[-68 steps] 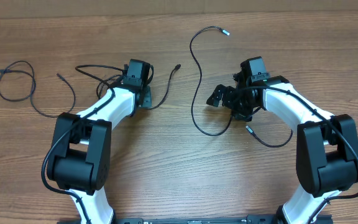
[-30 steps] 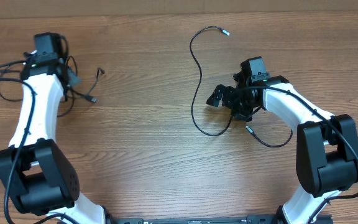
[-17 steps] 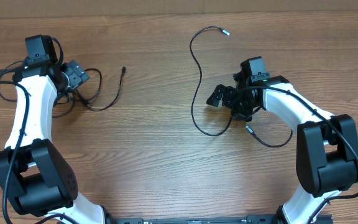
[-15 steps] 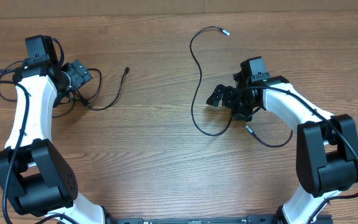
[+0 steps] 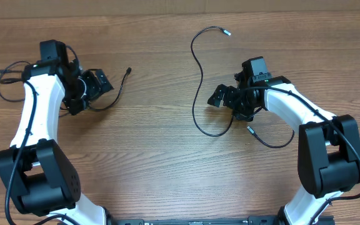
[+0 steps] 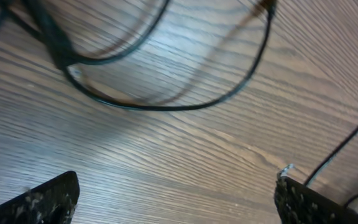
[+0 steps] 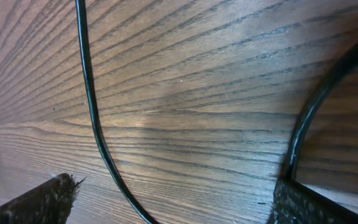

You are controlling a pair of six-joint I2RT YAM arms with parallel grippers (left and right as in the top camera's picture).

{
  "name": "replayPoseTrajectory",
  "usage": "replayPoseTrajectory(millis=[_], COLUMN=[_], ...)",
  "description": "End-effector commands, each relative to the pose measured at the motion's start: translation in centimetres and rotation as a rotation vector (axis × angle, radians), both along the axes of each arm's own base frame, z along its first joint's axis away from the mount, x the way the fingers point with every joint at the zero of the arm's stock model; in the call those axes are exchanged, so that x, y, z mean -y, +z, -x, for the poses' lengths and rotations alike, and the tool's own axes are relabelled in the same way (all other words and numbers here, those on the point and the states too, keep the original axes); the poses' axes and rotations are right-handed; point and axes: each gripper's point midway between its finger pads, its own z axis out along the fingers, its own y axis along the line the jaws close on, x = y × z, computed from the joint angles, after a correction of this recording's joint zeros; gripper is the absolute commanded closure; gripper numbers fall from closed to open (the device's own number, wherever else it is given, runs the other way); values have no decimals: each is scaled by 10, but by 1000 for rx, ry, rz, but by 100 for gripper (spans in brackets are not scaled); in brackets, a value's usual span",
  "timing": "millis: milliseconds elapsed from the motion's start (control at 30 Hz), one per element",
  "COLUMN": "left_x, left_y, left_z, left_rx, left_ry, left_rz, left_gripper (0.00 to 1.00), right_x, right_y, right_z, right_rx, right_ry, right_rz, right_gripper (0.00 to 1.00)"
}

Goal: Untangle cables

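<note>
Swinging back toward centre, left arm has dragged its cords to the far-left side of the table and let go. Left gripper hangs wide open, empty, over the left cables. Right arm unchanged: right gripper spread, holding nothing, right cable beneath. The two groups are now well apart, so separation looks mostly done. Plug tip lies free.

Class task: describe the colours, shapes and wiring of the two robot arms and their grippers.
The left arm and right arm have smooth white links between chunky black joints. Along each run thin black wires. The left gripper and right gripper are black, with rough, speckled finger pads.
</note>
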Motion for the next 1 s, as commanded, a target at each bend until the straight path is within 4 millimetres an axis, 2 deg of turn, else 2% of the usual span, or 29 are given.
replayPoseTrajectory(millis=[0,67,133,200,233,367,433,500,633,700,967], left_x=[10,10,10,10,10,10,10,10,10,10,10], left_y=[-3,-3,-3,-3,-3,-3,-3,-3,-3,-3,-3], left_z=[2,2,2,2,2,2,2,2,2,2,2], left_rx=[-7,-7,-6,-7,-7,-6,-7,-7,-6,-7,-7], left_ry=[-37,-38,-38,-37,-38,-38,-37,-37,-38,-38,-38], left_rz=[20,20,20,20,20,20,20,20,20,20,20], left_gripper=[0,0,0,0,0,0,0,0,0,1,1], right_x=[-12,-24,-27,-15,-6,12,16,27,61,62,37], right_y=[17,28,35,31,26,14,13,9,1,2,9], right_z=[-1,-7,-15,-23,-26,-23,-24,-27,-32,-36,-46], right_rx=[21,51,85,96,93,66,71,86,98,112,155], right_ry=[17,42,46,-2,-40,-93,-100,-124,-233,-244,-252], right_rz=[-87,-178,-210,-149,-96,10,36,101,283,287,203], right_gripper=[0,0,24,32,32,14,0,0,0,0,0])
